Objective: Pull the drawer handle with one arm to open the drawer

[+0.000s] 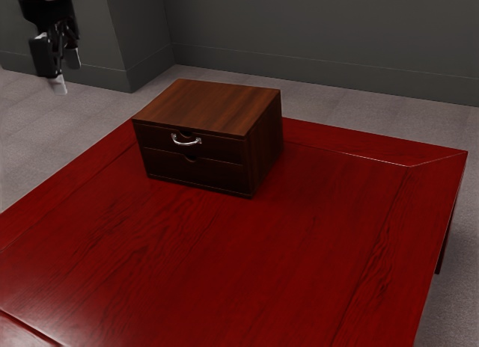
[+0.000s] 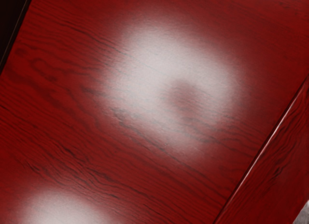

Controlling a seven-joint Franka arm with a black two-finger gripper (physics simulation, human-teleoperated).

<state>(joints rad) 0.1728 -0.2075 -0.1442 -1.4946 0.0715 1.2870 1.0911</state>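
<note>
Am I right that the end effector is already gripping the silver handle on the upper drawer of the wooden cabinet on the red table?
Not quite: the exterior view shows the end effector hanging well clear of the silver handle, at upper left. The handle is on the wooden cabinet's upper drawer, on the red table.

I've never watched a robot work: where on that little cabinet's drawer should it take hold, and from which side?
Probably the silver handle on the upper drawer: its bar bows out, leaving a gap behind. Come from the cabinet's front, the face toward the exterior view's lower left, and grip the bar's middle.
</note>
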